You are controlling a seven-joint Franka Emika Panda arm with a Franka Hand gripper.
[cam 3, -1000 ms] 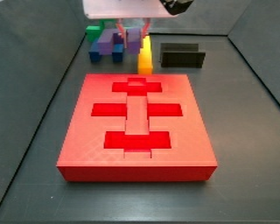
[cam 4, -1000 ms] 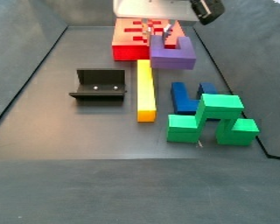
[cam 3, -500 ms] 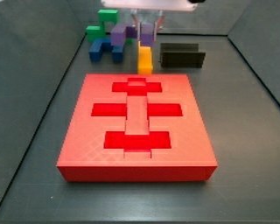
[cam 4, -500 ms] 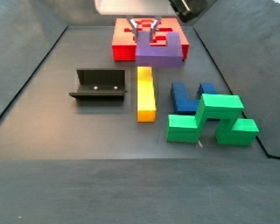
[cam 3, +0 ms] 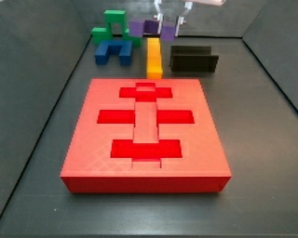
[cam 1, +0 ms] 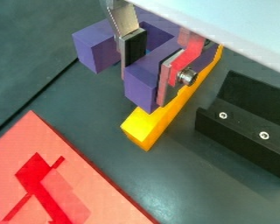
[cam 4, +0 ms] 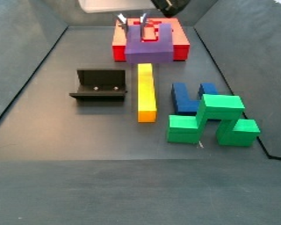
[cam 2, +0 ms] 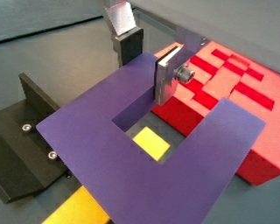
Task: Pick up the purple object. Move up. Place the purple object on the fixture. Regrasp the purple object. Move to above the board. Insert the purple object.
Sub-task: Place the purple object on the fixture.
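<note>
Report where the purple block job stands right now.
Done: the pick. The gripper is shut on one prong of the purple object, which hangs clear of the floor above the yellow bar.
In hand: the lift, near the far end of the board.
Left: the fixture is empty, so placing, regrasping, moving above the board and inserting remain.

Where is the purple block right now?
The purple object is held in the pincer, lifted above the yellow bar, with the fixture beside it and the board close by.
</note>
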